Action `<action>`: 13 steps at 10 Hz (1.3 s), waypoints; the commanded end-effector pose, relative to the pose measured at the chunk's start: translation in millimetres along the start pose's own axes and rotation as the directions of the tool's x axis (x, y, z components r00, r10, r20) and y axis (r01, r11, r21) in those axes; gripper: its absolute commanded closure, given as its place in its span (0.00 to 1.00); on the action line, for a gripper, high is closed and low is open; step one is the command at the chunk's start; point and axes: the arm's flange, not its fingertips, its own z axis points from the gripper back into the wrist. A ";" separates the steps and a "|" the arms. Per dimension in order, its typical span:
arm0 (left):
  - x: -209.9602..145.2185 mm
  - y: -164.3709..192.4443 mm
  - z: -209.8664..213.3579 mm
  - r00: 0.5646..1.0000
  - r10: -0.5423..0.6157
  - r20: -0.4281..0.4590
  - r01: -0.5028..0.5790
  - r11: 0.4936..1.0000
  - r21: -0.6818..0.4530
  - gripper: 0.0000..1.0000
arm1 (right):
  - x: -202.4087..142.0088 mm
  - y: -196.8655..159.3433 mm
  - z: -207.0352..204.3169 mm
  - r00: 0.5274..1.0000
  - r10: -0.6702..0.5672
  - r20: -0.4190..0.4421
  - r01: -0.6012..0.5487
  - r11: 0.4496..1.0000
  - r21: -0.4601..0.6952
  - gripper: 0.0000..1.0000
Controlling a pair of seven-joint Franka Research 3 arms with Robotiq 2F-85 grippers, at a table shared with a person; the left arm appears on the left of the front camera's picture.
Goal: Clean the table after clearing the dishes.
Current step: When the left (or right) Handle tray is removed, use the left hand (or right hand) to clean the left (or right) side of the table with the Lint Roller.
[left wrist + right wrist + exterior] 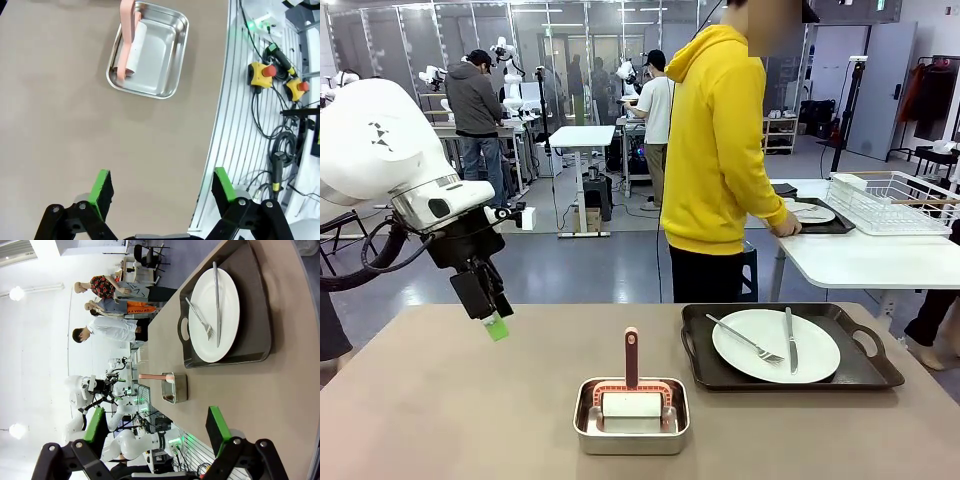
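Tan table [440, 400] isn't cleared yet. One black tray [865, 372] w/ a white plate [772, 335], fork [745, 338] & knife [790, 340] sits on its right half. 2nd tray [840, 226] w/ a plate is over on a white table [860, 265] behind, a person's hand [783, 228] on it.

Mid-table, near the first tray but not touching it, is a steel pan [630, 440] holding a pink-handled tool [631, 355], white head down, handle sticking up.

Left fingers [496, 325] hang spread wide & empty above the table's left part, well apart from the pan. Right fingers [217, 426] are also spread, nothing btw them, facing tray and pan.

Risks, imo:
- Wiping now would run the tool into the tray, since it's in the sweep path.
- Lifting the tray by one handle could tilt it, & loose cutlery would slide off the plate.
- The tool's handle is thin, so an off-centre pinch may tip it or drag the pan.
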 end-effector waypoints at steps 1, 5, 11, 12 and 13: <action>0.3 -0.1 -0.5 1.000 -0.001 -0.001 0.001 1.000 -0.001 0.00 | -2.0 2.5 1.2 1.000 0.004 0.003 -0.004 1.000 0.002 0.00; 85.6 30.8 -37.9 0.961 -0.205 -0.185 0.205 0.979 -0.019 0.00 | -2.0 2.5 1.2 1.000 0.004 0.003 -0.004 1.000 0.002 0.00; 142.4 20.2 -98.6 0.926 -0.262 -0.271 0.282 0.959 0.036 0.00 | -2.0 2.5 1.2 1.000 0.004 0.003 -0.004 1.000 0.002 0.00; 147.0 17.0 -104.9 0.924 -0.251 -0.290 0.282 0.957 0.069 0.00 | -2.0 2.5 1.2 1.000 0.004 0.003 -0.004 1.000 0.002 0.00; 151.4 13.7 -108.5 0.925 -0.264 -0.271 0.294 0.953 0.074 0.00 | -2.0 2.5 1.2 1.000 0.004 0.003 -0.004 1.000 0.002 0.00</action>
